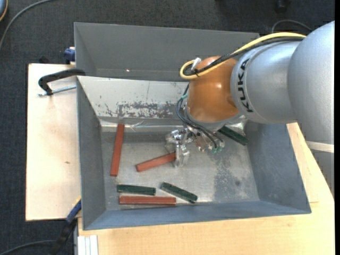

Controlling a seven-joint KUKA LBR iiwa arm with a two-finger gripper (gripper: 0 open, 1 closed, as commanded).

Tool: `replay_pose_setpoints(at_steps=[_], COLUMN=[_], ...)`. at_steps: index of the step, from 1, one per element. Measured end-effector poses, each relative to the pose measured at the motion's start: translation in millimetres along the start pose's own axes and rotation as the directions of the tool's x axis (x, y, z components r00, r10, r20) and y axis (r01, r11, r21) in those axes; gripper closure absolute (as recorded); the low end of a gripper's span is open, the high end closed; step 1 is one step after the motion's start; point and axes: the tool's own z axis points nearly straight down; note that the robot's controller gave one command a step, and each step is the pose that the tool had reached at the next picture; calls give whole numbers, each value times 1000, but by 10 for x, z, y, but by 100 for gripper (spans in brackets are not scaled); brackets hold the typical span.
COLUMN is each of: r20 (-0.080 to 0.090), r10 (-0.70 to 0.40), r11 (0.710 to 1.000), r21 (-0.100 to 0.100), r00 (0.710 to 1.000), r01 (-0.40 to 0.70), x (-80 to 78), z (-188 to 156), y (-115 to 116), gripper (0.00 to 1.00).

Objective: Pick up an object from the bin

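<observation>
Only legible txt: "KUKA", black letters, running vert. on the grey arm (pixel 276 81).

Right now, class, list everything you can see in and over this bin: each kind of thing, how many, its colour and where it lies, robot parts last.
red sticks: 3, red-brown; one along the left wall, one slanted mid-floor, one by the near wall.
green sticks: 3, dark green; two near the front, one at the right, partly under the arm.
bin: 1, grey metal.
end effector: 1, silver, at the slanted red stick's right end.
arm: 1, silver with orange wrist cover, from the right.
</observation>
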Motion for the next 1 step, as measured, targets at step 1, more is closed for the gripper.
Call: replay_pose_setpoints(at_steps=[1], r20=[12], r10=[-62], r11=[998], r21=[4], r00=[998], r01=[62], x=[148], z=[-1386], y=[126], gripper=[100])
